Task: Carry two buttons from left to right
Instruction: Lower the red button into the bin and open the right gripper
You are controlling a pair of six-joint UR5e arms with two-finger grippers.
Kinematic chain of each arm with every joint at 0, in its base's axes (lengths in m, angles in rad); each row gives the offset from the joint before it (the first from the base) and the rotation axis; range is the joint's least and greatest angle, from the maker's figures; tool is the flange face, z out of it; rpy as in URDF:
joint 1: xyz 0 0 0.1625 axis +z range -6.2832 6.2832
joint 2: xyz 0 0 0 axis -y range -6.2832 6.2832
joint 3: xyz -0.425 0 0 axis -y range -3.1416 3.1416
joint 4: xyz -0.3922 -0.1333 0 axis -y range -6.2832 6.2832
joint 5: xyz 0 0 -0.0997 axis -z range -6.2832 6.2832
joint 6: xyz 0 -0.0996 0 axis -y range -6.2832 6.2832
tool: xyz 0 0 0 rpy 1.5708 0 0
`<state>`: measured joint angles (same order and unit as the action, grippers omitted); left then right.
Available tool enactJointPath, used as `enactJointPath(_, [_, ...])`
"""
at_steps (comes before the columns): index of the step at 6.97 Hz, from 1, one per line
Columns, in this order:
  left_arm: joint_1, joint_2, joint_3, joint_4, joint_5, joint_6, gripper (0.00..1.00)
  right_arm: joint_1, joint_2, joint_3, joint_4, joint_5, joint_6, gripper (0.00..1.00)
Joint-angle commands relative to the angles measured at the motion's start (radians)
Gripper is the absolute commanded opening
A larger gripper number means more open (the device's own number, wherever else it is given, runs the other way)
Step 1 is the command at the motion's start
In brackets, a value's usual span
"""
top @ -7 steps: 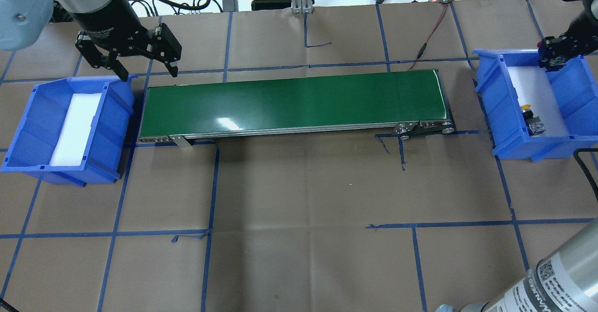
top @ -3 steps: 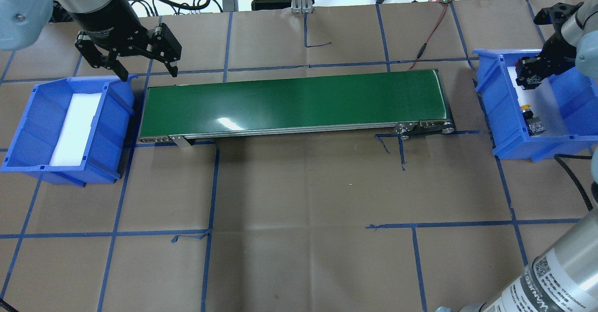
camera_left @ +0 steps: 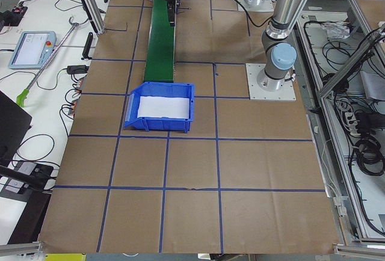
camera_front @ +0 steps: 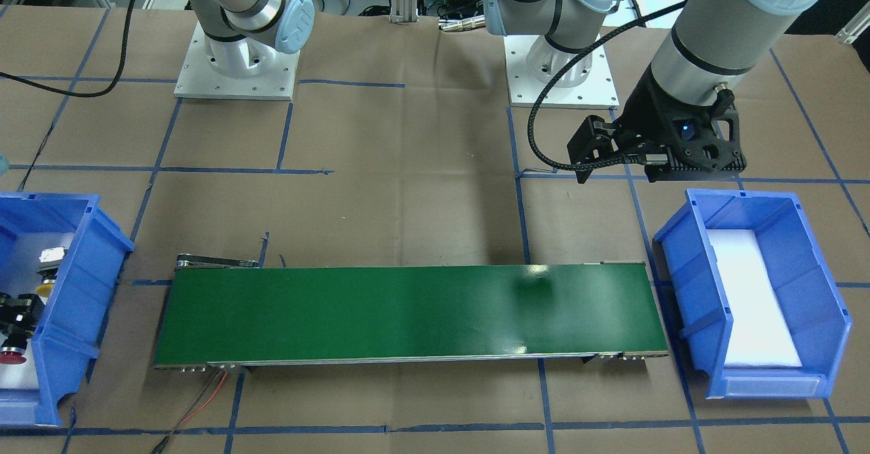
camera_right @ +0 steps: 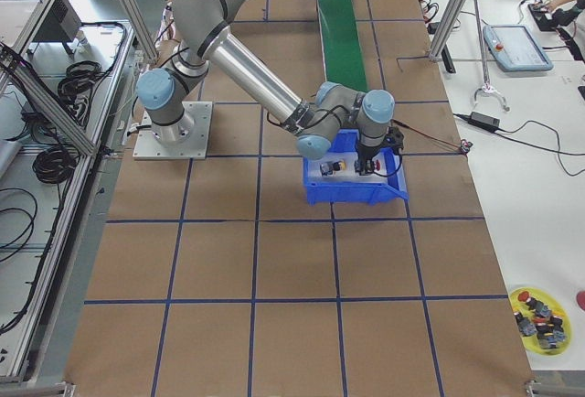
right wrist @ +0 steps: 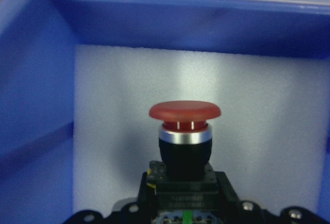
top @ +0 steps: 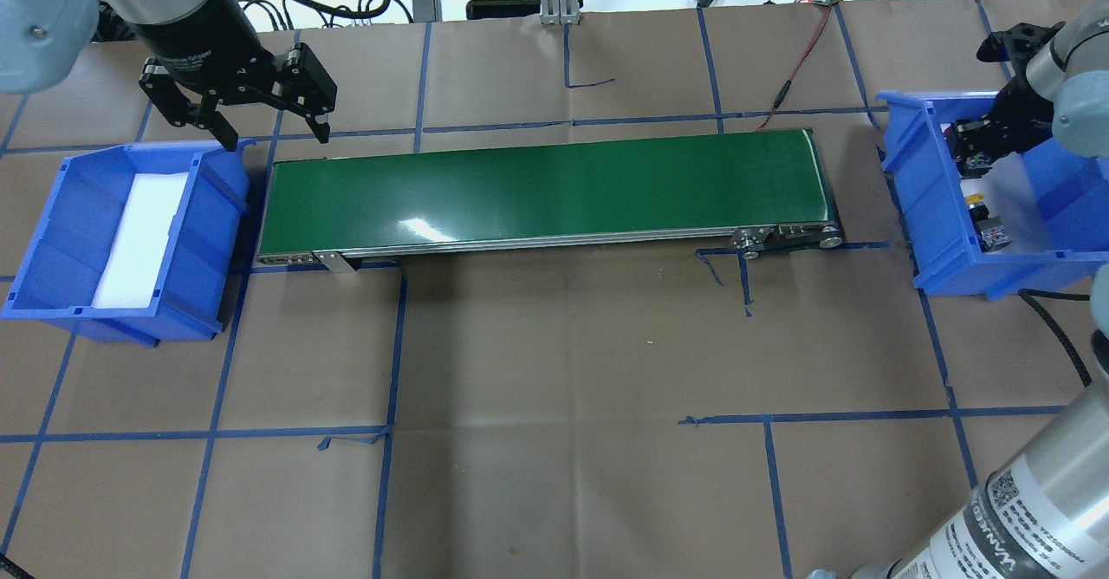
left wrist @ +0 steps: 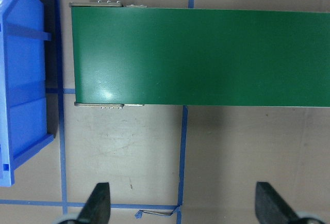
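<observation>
My right gripper (top: 970, 147) is down inside the right blue bin (top: 931, 215), shut on the red button (right wrist: 184, 131). The button's red mushroom cap points away from the wrist, over the bin's white foam. The red cap also shows in the front-facing view (camera_front: 12, 355). The yellow button (top: 979, 202) lies on the foam in the same bin, just beside the gripper. My left gripper (top: 269, 133) is open and empty. It hangs above the table behind the left end of the green conveyor (top: 546, 189).
The left blue bin (top: 52, 241) holds only a white foam pad (top: 139, 237). A red wire (top: 801, 59) runs from the conveyor's right end to the table's back edge. A yellow dish of spare buttons (camera_right: 539, 310) sits far off to my right.
My right gripper has moved with the red button from the right bin's far rim down and inward into the bin. The left arm has not moved.
</observation>
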<state>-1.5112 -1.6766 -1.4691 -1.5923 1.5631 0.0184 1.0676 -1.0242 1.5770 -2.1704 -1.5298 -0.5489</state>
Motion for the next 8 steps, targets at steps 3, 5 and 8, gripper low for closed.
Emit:
enactJointPath(3, [0.000, -0.002, 0.003, 0.000, 0.000, 0.000, 0.99, 0.000, -0.013, -0.011, 0.009, 0.002, 0.001, 0.99])
enactJointPath(5, [0.000, 0.000, 0.003, 0.000, 0.000, 0.000, 0.99, 0.000, -0.104, -0.029, 0.023, -0.006, 0.009, 0.99])
enactJointPath(8, [0.000, -0.002, 0.004, 0.000, 0.000, 0.000, 0.99, 0.066, -0.261, -0.037, 0.058, -0.016, 0.070, 1.00])
